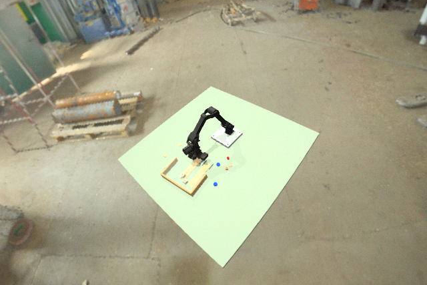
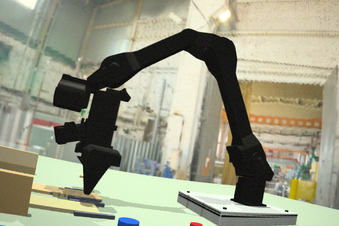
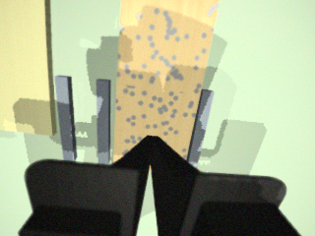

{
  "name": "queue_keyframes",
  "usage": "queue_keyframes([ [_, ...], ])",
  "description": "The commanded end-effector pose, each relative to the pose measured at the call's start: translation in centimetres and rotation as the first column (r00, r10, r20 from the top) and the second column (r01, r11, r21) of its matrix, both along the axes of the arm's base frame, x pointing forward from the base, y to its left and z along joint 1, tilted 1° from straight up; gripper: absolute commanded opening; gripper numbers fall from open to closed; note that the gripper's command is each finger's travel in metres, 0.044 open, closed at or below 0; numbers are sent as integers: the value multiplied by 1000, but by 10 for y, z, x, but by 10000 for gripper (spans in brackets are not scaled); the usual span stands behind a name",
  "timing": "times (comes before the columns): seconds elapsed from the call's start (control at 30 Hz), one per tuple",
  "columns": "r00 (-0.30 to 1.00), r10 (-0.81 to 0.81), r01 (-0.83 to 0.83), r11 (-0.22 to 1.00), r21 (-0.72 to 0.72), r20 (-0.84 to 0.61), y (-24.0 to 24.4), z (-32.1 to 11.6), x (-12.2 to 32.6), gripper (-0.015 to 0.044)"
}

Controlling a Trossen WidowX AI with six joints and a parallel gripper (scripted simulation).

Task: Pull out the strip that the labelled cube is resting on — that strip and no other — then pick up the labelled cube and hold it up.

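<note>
Green mat [image 3: 266, 74]; speckled tan strip [image 3: 162, 88].

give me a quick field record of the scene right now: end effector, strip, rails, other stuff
end effector: shut, holding nothing, tip down on the dotted strip
dotted strip: tan with grey dots, lying flat between rails
rails: grey bars, two on one side of the strip, one on the other
plain strip: pale yellow, beside the rails
frame: wooden, around the strips
labelled cube: cannot pick it out
base plate: white, under the arm
</note>
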State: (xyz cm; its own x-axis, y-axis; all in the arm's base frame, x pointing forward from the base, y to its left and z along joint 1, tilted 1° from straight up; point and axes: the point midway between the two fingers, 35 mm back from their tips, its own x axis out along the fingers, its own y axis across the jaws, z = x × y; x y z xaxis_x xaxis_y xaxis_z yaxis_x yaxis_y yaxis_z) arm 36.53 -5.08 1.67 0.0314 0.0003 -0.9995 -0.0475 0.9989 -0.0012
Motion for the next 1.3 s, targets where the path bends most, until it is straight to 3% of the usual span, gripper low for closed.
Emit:
queue_keyframes([
  [0.0, 1000, 3, -3, 1000, -1, -15, 0, -4, -9, 0],
  [1.27, 1000, 3, -3, 1000, -1, -20, -5, -7, -68, 0],
])
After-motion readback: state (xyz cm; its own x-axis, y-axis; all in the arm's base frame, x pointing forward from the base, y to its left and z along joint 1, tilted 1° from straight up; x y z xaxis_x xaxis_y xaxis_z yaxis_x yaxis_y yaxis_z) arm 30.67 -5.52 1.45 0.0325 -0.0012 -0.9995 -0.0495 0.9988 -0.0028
